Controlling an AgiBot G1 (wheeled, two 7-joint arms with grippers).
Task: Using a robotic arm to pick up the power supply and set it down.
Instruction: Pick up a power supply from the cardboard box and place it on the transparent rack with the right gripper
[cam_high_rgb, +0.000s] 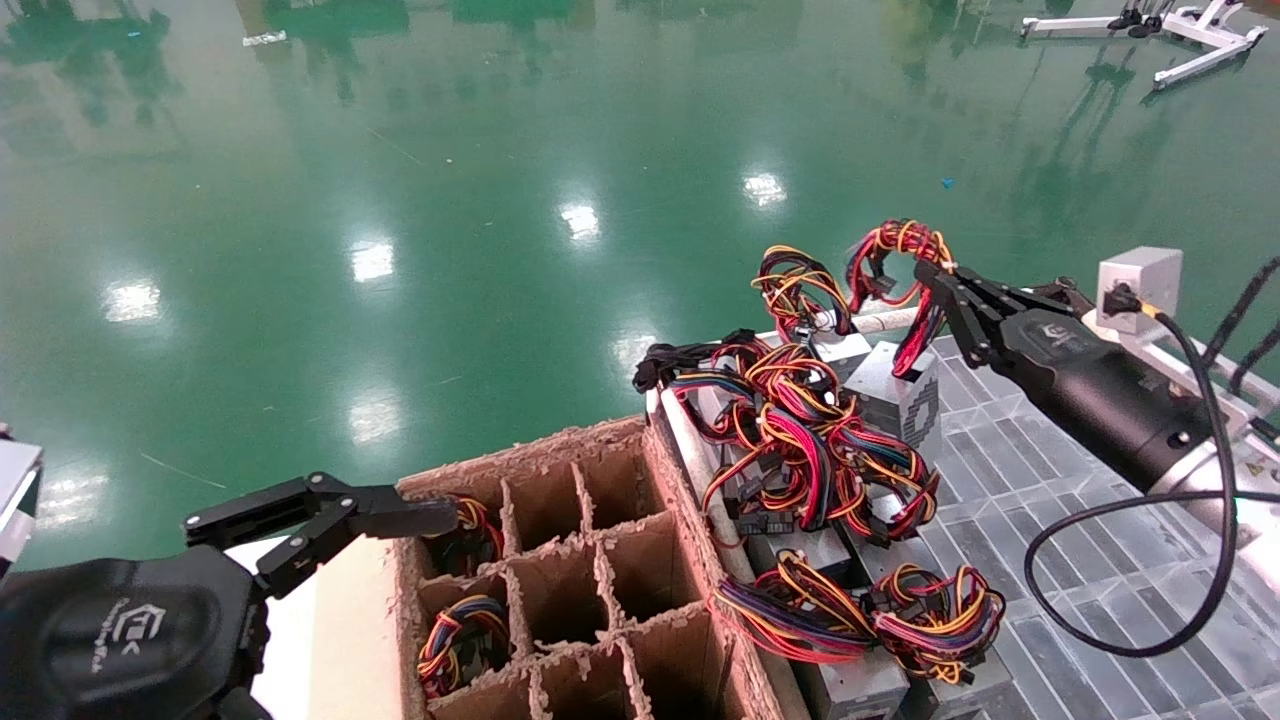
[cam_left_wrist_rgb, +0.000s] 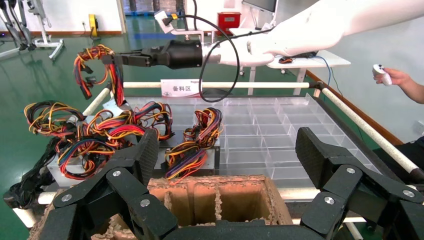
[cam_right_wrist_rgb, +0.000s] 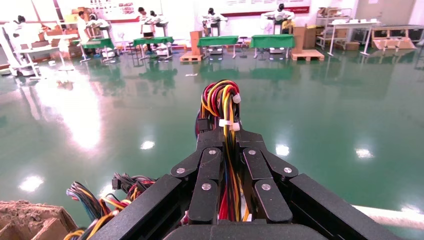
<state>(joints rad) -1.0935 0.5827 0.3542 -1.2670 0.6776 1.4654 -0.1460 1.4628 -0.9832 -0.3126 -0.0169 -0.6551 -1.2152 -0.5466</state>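
Note:
My right gripper (cam_high_rgb: 935, 283), the robotic arm with the black cable, is shut on the red, yellow and orange wire loop (cam_high_rgb: 897, 243) of the power supply (cam_high_rgb: 893, 392). The silver box hangs tilted below the fingers, above the pile of other units. In the right wrist view the wires (cam_right_wrist_rgb: 220, 100) run straight between the closed jaws (cam_right_wrist_rgb: 227, 137). The left wrist view shows that gripper (cam_left_wrist_rgb: 112, 59) from afar, holding the wire loop (cam_left_wrist_rgb: 95, 67). My left gripper (cam_high_rgb: 330, 515) stands open at the lower left over the cardboard box (cam_left_wrist_rgb: 220, 200), holding nothing (cam_left_wrist_rgb: 230, 155).
A divided cardboard box (cam_high_rgb: 560, 560) holds wire bundles in some cells. Several other grey power supplies with tangled wires (cam_high_rgb: 810, 460) lie on a clear gridded tray (cam_high_rgb: 1050, 480) framed by white rails (cam_high_rgb: 690, 450). A person's hand with a remote (cam_left_wrist_rgb: 385, 75) is off to the side.

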